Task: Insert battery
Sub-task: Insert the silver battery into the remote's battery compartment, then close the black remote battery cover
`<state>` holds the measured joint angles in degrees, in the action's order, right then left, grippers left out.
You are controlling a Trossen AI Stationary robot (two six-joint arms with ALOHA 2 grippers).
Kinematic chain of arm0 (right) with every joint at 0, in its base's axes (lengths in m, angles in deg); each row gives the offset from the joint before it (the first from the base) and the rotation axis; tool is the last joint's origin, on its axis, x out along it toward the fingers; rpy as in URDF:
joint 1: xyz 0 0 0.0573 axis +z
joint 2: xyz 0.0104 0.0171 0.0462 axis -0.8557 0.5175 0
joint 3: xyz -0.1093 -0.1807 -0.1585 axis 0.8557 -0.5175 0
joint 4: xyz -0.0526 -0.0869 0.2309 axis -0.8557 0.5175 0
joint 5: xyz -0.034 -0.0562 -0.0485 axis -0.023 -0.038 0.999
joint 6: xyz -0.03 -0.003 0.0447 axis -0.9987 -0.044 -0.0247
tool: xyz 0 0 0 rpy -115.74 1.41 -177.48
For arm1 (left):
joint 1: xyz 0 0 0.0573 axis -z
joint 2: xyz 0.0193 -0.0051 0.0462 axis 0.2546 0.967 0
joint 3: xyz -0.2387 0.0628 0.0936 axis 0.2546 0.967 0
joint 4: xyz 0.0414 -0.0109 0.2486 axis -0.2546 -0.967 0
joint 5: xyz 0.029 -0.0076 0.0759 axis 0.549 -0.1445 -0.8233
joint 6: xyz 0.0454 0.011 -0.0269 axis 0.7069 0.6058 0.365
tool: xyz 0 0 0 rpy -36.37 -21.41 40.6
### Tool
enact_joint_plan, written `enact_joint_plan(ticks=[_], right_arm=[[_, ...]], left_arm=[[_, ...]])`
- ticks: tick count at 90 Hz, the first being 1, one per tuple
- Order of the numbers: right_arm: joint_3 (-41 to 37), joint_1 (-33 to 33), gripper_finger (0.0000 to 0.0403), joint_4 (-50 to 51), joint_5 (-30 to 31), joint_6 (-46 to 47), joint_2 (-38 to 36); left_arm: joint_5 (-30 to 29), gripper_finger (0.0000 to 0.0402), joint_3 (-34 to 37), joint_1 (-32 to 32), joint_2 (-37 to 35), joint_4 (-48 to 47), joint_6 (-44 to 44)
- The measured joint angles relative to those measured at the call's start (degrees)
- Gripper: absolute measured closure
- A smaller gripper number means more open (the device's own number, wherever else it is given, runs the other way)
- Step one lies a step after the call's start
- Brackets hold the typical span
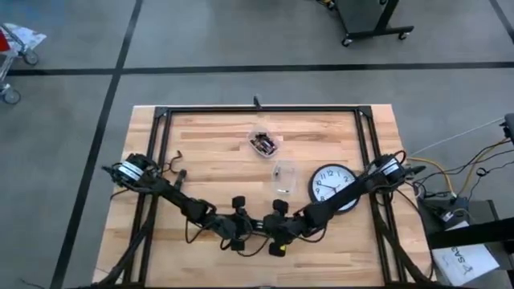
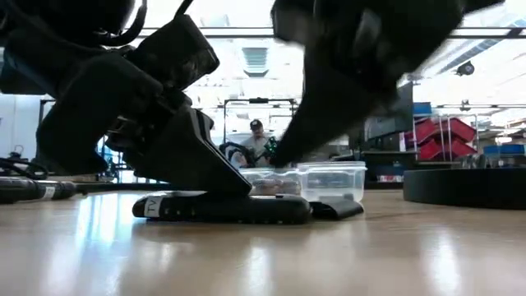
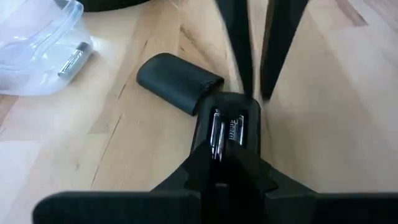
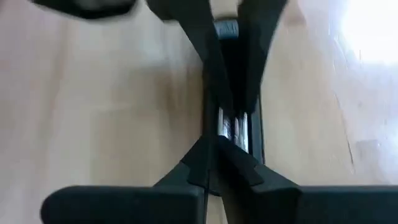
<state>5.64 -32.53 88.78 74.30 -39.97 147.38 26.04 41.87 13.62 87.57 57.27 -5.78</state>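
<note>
Fingers (image 3: 186, 180) on my left arm were drawn in to a narrow slit, low over the near end of the remote (image 3: 202, 124), pinning it flat on the surface (image 3: 124, 143) so it couldn't skate. Coming from the far side, my right arm's fingers (image 3: 236, 43) stood steeply over the same open bay, a slim gap between them, holding nothing I could make out. And the batteries (image 3: 231, 129), two shiny metal cylinders, lay side by side in the bay, looking nearly seated, so I judged pressing home was what remained. All of it sat mid-surface, back from the front edge. Matte black plastic, that long, slim remote. Its curved cover (image 3: 174, 81) rested just beside, out of the way. A clear, thin-walled tub (image 3: 31, 37) nearby held a spare cell (image 3: 74, 59) on pale, smooth wood.
</note>
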Motion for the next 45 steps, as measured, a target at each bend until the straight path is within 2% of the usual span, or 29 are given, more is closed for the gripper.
enact_joint_plan(ticks=[11, 24, 36, 45], right_arm=[[0.2, -1.0, 0.0395, 2.4, 0.5, -1.5, -3.7], [0.2, -3.1, 0.0395, 5.5, 0.6, -5.8, -6.1], [0.2, -5.6, 0.0395, 6.4, 0.4, -11.8, -6.2], [0.2, -8.0, 0.0394, 5.4, -2.8, -15.6, -6.2]], left_arm=[[2.9, 0.0371, 0.5, -0.2, -3.9, -2.6, 2.9], [1.7, 0.0371, 1.2, -0.5, -10.7, -6.3, 7.3], [-0.7, 0.0364, 5.7, -1.1, -17.8, -6.9, 9.9], [-0.7, 0.0348, 10.4, -2.5, -24.2, -5.0, 9.7]])
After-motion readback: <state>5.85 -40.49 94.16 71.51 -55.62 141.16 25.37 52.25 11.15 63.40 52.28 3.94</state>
